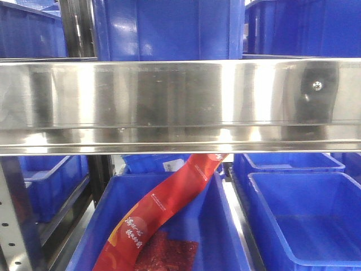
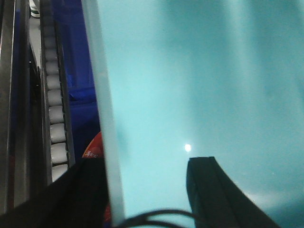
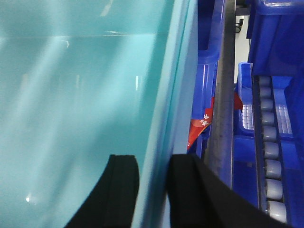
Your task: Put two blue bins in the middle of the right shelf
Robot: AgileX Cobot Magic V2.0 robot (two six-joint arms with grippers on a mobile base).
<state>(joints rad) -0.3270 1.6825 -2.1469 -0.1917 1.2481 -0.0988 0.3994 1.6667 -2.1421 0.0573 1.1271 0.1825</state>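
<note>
A blue bin (image 1: 169,28) stands just above the steel shelf rail (image 1: 180,96) at the top centre; neither gripper shows in the front view. In both wrist views the bin's inside looks pale teal. My left gripper (image 2: 147,161) is open astride the bin's left wall (image 2: 107,95), with one finger outside against it and the other inside, well off the wall. My right gripper (image 3: 153,159) is shut on the bin's right wall (image 3: 173,95), one finger on each side. More blue bins (image 1: 22,28) flank it on that level.
The steel rail fills the middle of the front view. Below it are a blue bin (image 1: 220,226) holding a red packet (image 1: 163,209) and an empty blue bin (image 1: 304,220). Roller tracks (image 2: 54,118) (image 3: 270,142) and a steel upright (image 3: 223,95) run beside the bin.
</note>
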